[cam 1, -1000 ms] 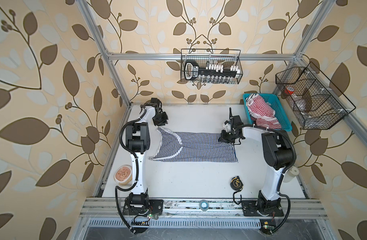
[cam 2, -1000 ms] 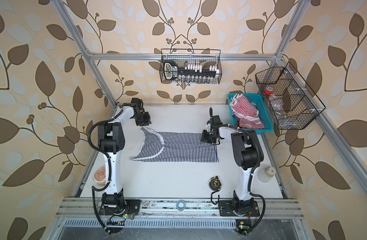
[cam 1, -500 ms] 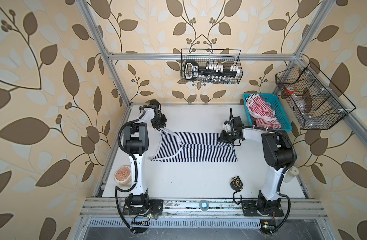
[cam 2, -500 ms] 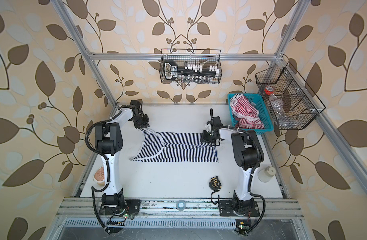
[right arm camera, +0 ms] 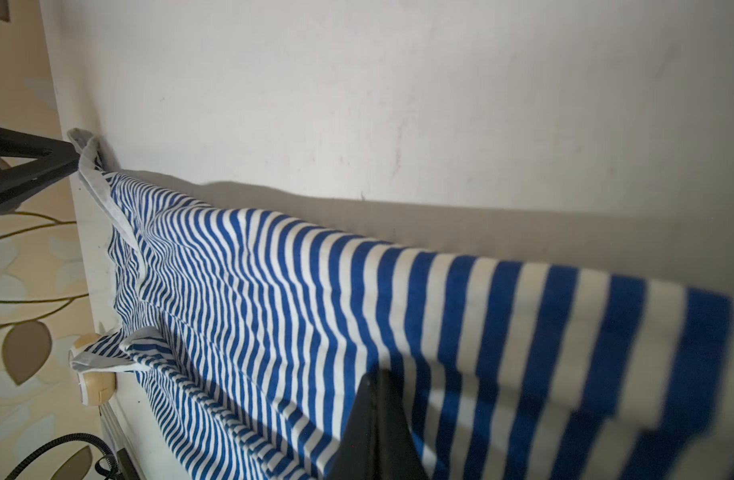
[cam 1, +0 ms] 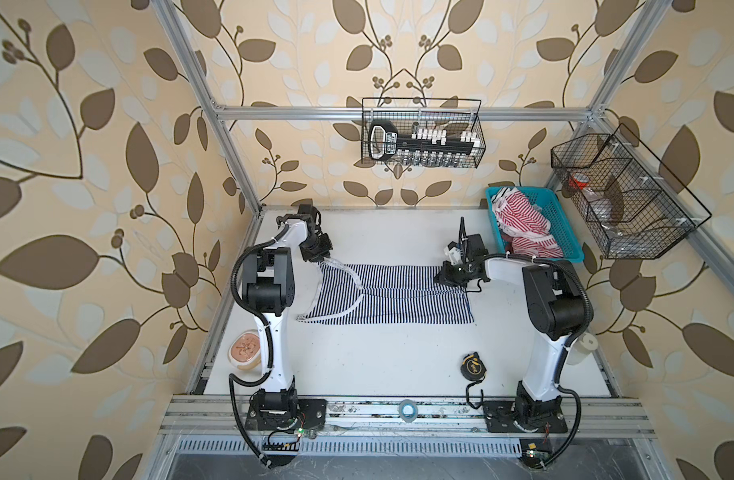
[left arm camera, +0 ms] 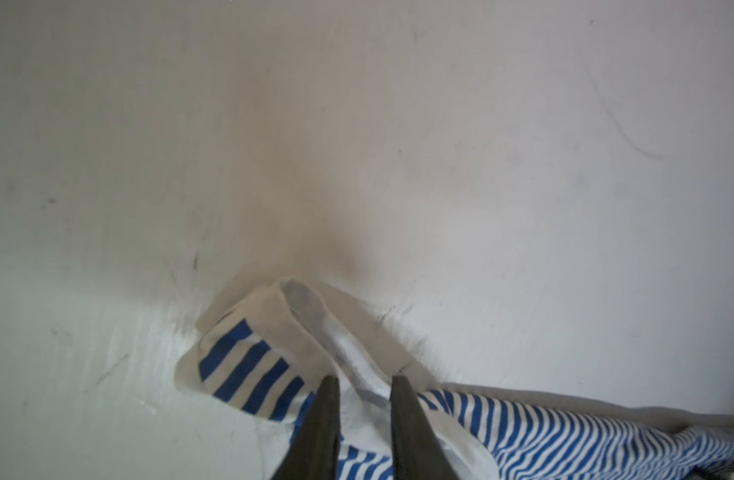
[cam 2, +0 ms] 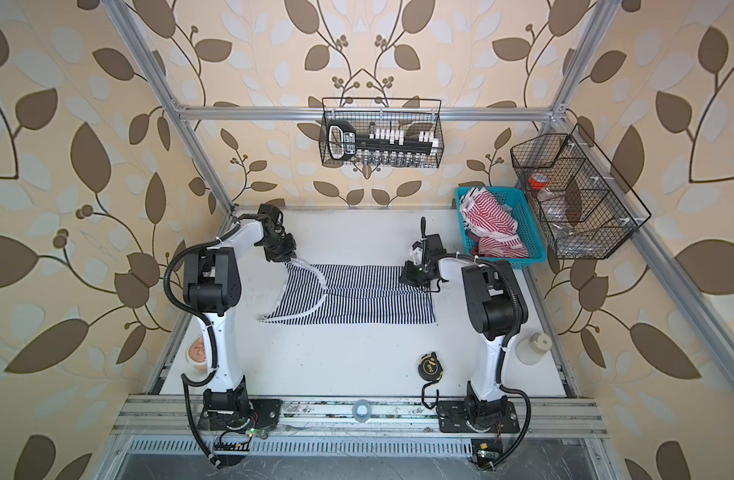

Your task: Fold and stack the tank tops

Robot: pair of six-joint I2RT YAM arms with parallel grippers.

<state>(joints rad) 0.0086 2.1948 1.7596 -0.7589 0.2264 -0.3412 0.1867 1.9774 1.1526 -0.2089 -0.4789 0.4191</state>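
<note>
The navy-and-white tank top [cam 1: 398, 295] [cam 2: 357, 295] lies folded lengthwise across the table, straps to the left. My left gripper [cam 1: 321, 259] [left arm camera: 365, 378] is at the far strap's end. Its jaws stand a little open, with the white strap trim [left arm camera: 315, 316] running between the fingertips. My right gripper [cam 1: 445, 276] [right arm camera: 377, 372] is shut on the navy tank top [right arm camera: 315, 291] near its right end, in from the hem corner, and holds the cloth there slightly off the table. The red-and-white tank top [cam 1: 523, 226] [cam 2: 492, 226] lies bunched in the blue basket.
The blue basket [cam 1: 571, 249] stands at the back right corner. A tape measure [cam 1: 473, 366] lies front right and a white bottle [cam 1: 581, 347] stands by the right edge. A round container [cam 1: 245, 350] sits front left. Wire baskets [cam 1: 421, 133] [cam 1: 623, 195] hang on the frame.
My left gripper has moved toward the near side onto the strap end, and its jaws have stayed slightly open. The right gripper has stayed shut on the cloth in from the hem corner.
</note>
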